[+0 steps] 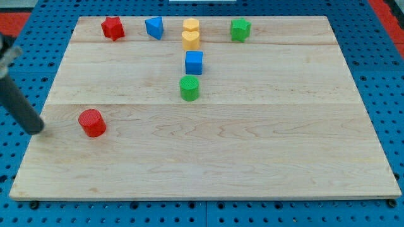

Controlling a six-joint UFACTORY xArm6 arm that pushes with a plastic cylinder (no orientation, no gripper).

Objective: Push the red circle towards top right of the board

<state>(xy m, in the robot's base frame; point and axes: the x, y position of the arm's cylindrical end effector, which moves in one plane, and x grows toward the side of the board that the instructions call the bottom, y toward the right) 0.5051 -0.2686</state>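
Observation:
The red circle (92,122) lies on the wooden board (252,157) near its left edge, low in the view. My tip (39,130) is at the end of the dark rod that comes in from the view's left. It is moving, just at the board's left edge, a short gap to the left of the red circle and not touching it.
Along the board's top stand a red star (112,28), a blue triangle-like block (154,28), a yellow block (191,26) above a yellow heart (190,40), and a green star (240,29). A blue cube (194,62) and a green circle (189,87) sit below them.

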